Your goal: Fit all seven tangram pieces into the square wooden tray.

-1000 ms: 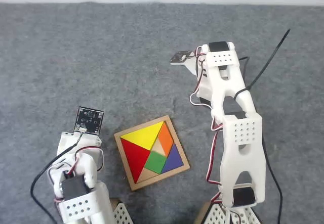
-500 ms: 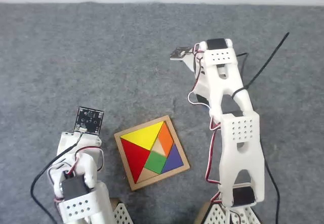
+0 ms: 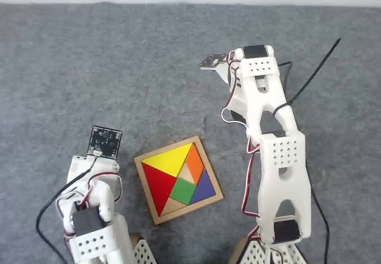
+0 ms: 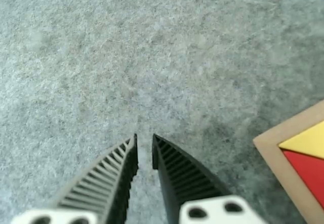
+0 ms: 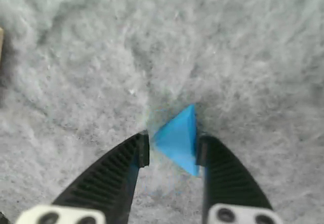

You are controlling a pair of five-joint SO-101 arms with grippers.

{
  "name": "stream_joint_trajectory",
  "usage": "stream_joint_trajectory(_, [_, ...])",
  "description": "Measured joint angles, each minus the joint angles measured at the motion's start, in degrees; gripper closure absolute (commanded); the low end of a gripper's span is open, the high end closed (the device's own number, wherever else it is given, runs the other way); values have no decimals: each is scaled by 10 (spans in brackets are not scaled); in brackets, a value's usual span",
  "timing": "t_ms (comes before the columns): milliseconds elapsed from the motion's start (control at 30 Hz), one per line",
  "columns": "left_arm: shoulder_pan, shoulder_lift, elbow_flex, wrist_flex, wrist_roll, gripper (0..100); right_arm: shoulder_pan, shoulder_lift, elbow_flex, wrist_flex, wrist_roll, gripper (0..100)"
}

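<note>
The square wooden tray [image 3: 172, 209] lies between the two arms, holding a yellow triangle [image 3: 166, 158], a red triangle [image 3: 158, 183], an orange piece [image 3: 195, 162], a green square [image 3: 183, 189] and a purple triangle [image 3: 204, 186]. Two small patches of bare wood show among them. A blue triangle [image 5: 177, 138] sits between the fingers of my right gripper [image 5: 172, 143], which touch it on both sides just above the carpet. The right arm [image 3: 262, 79] stretches away beyond the tray. My left gripper [image 4: 144, 140] is slightly open and holds nothing, with the tray's corner [image 4: 283, 148] off to its side.
Grey carpet [image 3: 89, 55] covers the whole table, with wide free room at the far left and far middle. A black cable [image 3: 315, 73] runs from the right arm toward the right. The left arm [image 3: 92, 180] is folded back at the near left edge.
The right arm shifted slightly to the left and away from the tray a second ago, then held still. The left arm and the tray have not moved.
</note>
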Motion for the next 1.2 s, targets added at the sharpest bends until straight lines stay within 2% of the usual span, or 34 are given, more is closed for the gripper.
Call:
stream_joint_trajectory(33, [0,0,0,0,0,945,0,0,0,0,0,998])
stream_joint_trajectory(100, [0,0,0,0,0,945,2,0,0,0,0,972])
stream_joint_trajectory(433, [0,0,0,7,0,945,3,0,0,0,0,987])
stream_joint_trajectory(500, [0,0,0,7,0,945,3,0,0,0,-1,945])
stream_joint_trajectory(667, [0,0,0,7,0,945,1,0,0,0,-18,716])
stream_joint_trajectory(867, [0,0,0,7,-3,945,-1,-4,11,0,-25,751])
stream_joint_trajectory(967, [0,0,0,7,-4,945,-9,-41,62,0,-33,753])
stream_joint_trajectory(1100, [0,0,0,7,-4,945,-39,-147,197,-2,-20,753])
stream_joint_trajectory(1200, [0,0,0,7,-4,945,-60,-226,303,-41,-19,752])
